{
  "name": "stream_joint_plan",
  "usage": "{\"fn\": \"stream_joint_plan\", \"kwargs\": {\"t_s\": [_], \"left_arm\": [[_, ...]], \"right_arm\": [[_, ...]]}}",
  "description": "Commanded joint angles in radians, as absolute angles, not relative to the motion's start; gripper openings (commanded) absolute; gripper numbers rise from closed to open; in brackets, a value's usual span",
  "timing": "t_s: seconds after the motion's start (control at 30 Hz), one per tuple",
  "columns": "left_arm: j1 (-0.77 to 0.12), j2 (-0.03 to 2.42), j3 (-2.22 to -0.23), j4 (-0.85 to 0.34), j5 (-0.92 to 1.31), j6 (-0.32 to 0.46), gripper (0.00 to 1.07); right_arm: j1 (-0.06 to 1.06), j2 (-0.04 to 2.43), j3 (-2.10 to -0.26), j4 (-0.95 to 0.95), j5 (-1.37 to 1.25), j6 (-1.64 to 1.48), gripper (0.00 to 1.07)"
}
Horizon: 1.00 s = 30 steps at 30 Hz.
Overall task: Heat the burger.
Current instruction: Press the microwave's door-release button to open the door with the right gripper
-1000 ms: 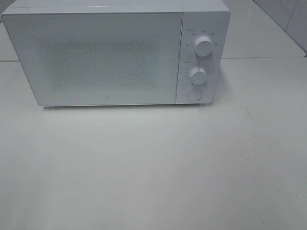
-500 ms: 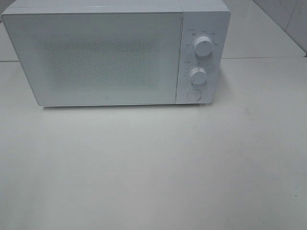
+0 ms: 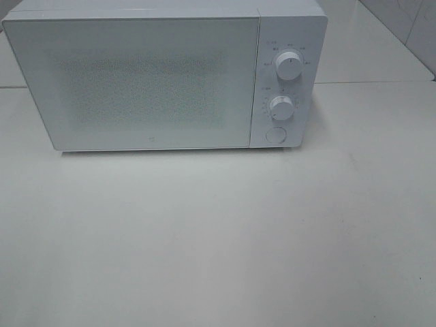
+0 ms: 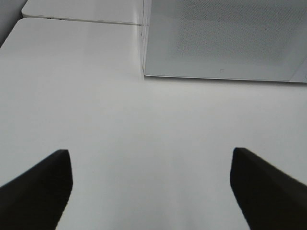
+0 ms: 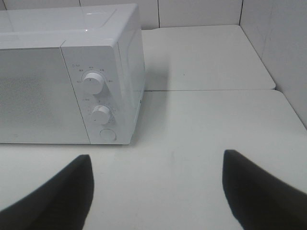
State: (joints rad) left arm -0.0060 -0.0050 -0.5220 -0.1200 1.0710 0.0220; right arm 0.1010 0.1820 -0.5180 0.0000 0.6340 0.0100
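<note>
The burger is out of view in every frame. A white microwave (image 3: 163, 75) stands at the back of the table with its door shut, also seen as the microwave (image 4: 220, 38) and the microwave (image 5: 67, 76). Its panel carries an upper knob (image 3: 289, 67), a lower knob (image 3: 281, 107) and a round button (image 3: 275, 134). My left gripper (image 4: 151, 191) is open over bare table short of the door's left corner. My right gripper (image 5: 156, 191) is open, nothing between its fingers, in front of the control panel. Neither arm appears in the high view.
The white table (image 3: 218, 238) spreads in front of the microwave. A seam between table tops (image 5: 206, 89) runs to the right of it. A tiled wall (image 5: 283, 43) rises at the far right.
</note>
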Motion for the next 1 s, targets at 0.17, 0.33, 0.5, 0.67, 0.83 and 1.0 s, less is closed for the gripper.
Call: {"fn": "stream_joint_plan", "kwargs": {"t_s": [0.17, 0.33, 0.5, 0.67, 0.83, 1.0], "left_arm": [[-0.006, -0.01, -0.517, -0.13, 1.072, 0.024, 0.82], [-0.006, -0.01, -0.517, -0.13, 1.072, 0.024, 0.82], [-0.006, -0.01, -0.517, -0.13, 1.072, 0.024, 0.82], [-0.006, -0.01, -0.517, -0.13, 1.072, 0.024, 0.82], [-0.006, -0.01, -0.517, -0.13, 1.072, 0.024, 0.82], [-0.006, -0.01, -0.517, -0.13, 1.072, 0.024, 0.82]], "right_arm": [[0.098, 0.318, -0.446, 0.0, 0.425, 0.015, 0.72], [0.098, 0.393, -0.431, 0.0, 0.334, 0.016, 0.72], [0.098, 0.533, -0.431, 0.0, 0.189, 0.02, 0.72], [0.098, 0.617, -0.427, -0.03, 0.103, 0.021, 0.72], [0.098, 0.702, -0.371, -0.029, -0.121, 0.021, 0.72], [0.098, 0.794, -0.29, -0.024, -0.424, 0.023, 0.72]]}}
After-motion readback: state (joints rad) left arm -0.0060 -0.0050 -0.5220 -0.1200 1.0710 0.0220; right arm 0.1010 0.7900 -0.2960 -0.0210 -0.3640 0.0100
